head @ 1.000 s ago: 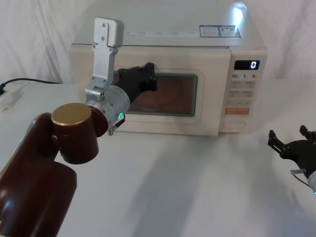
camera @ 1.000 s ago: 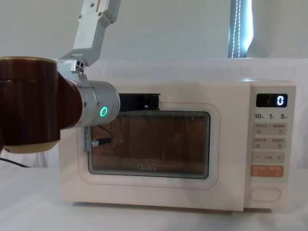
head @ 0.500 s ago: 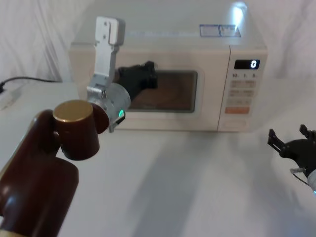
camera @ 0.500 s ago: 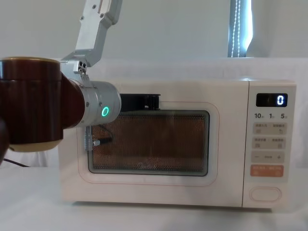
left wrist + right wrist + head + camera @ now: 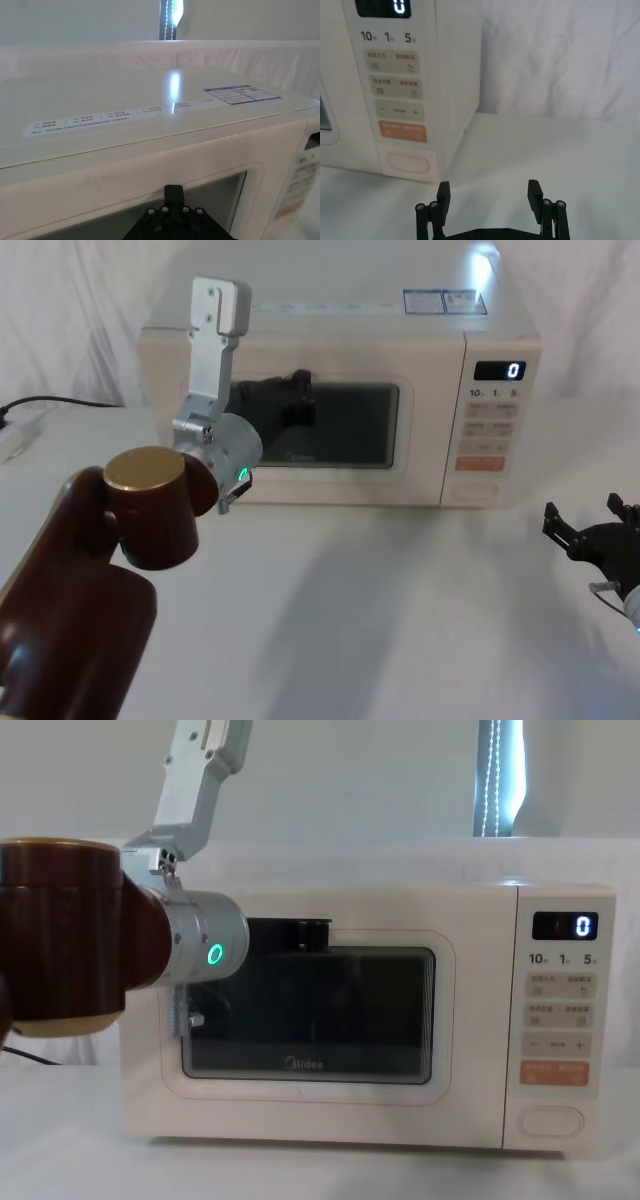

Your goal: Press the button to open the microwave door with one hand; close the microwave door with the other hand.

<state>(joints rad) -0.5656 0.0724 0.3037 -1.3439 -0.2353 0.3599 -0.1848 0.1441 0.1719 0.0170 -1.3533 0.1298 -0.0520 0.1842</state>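
The cream microwave door (image 5: 330, 430) with its dark mesh window sits flush with the oven front (image 5: 310, 1010). My left gripper (image 5: 298, 398), shut, rests against the door's upper left part, above the window (image 5: 305, 933); its tip (image 5: 173, 192) touches the door frame. My right gripper (image 5: 582, 512) hovers open and empty low over the table, to the right of the microwave. The wide cream button (image 5: 408, 163) lies at the bottom of the control panel (image 5: 479, 493), ahead and to the left of the right gripper (image 5: 489, 194), clearly apart from it.
An orange key (image 5: 402, 131) and small labelled keys sit above the button, under a display (image 5: 500, 371) reading 0. A black cable (image 5: 50, 402) and a power strip lie at the table's far left. White cloth covers the table (image 5: 400, 600).
The door went from slightly ajar to flush under my left gripper, and the lit orange window turned dark. The right gripper stayed where it was.
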